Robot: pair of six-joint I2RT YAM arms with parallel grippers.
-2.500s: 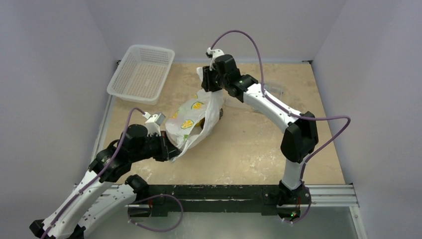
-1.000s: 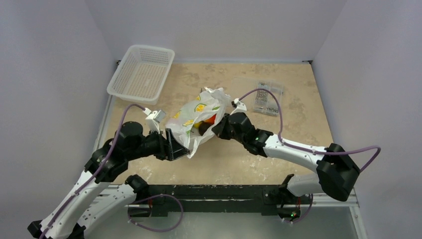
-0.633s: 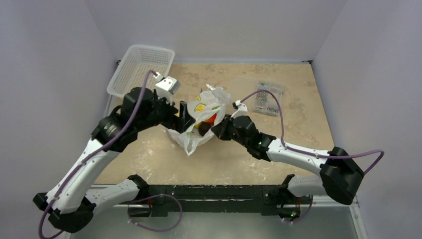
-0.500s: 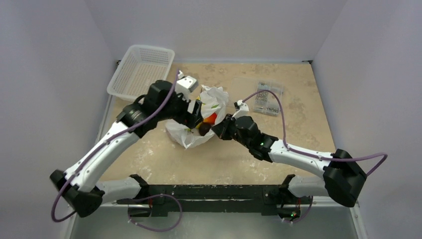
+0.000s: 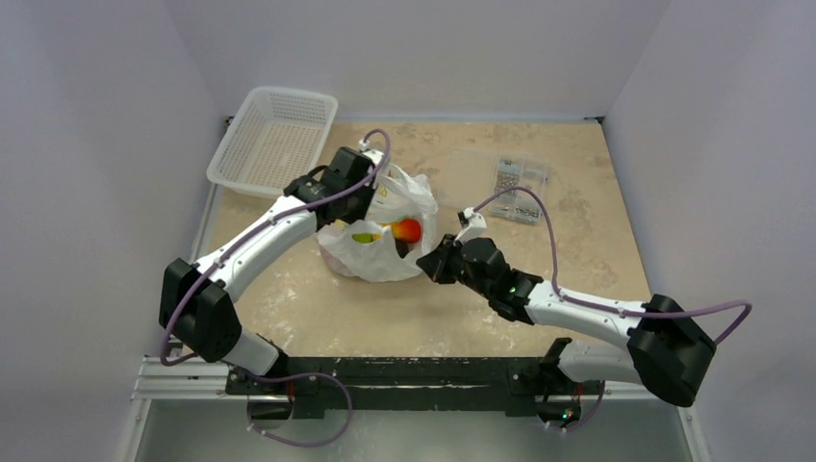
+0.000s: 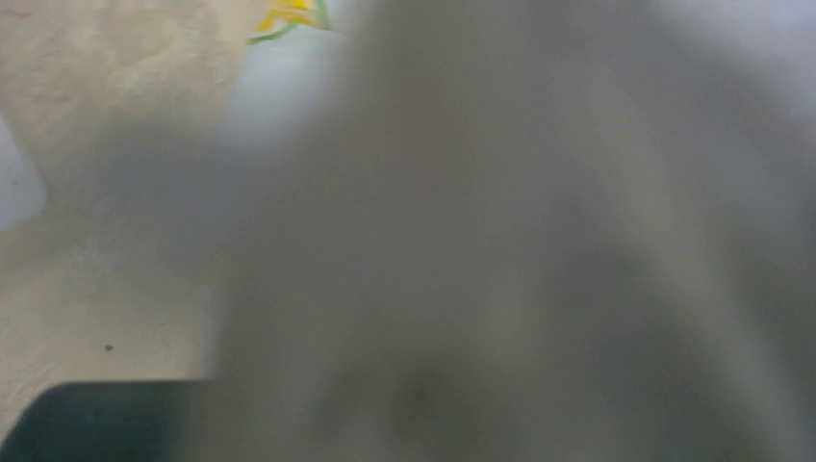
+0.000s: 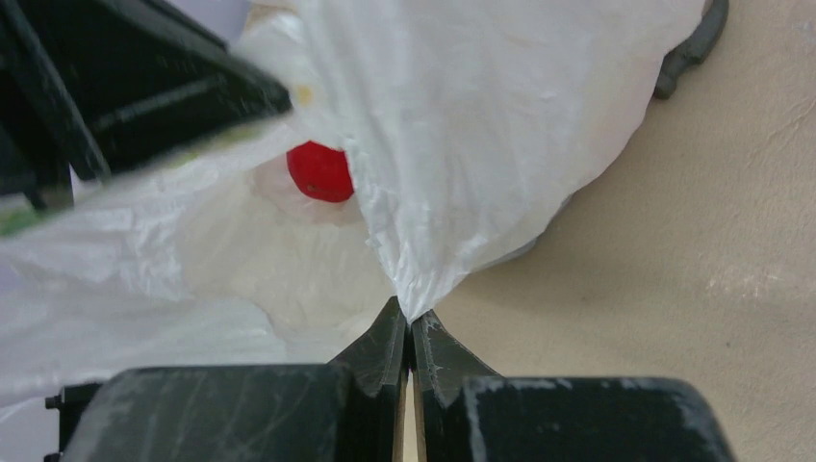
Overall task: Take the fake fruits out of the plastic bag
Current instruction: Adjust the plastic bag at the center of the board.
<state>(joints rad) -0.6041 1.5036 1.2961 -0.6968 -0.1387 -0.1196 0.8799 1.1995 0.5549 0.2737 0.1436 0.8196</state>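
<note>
Table (image 5: 516, 254), mesh basket (image 5: 274, 141) beyond: right gripper (image 7: 409, 318) pinches the plastic bag (image 7: 500, 115), which hides the closed left gripper (image 5: 373, 195)

White mesh basket (image 5: 274, 144) at far-left corner of table (image 5: 577, 221), upright, its left side overhanging the table edge. Clear flat box (image 5: 520, 179) with small parts lies flat toward far right, well apart from basket. Tabletop beige, mottled. Black rail (image 5: 414, 371) along near edge. Pale walls (image 5: 87, 144) around. Dark curved object (image 7: 693, 43) on tabletop in right wrist view, partly hidden, can't identify.
</note>
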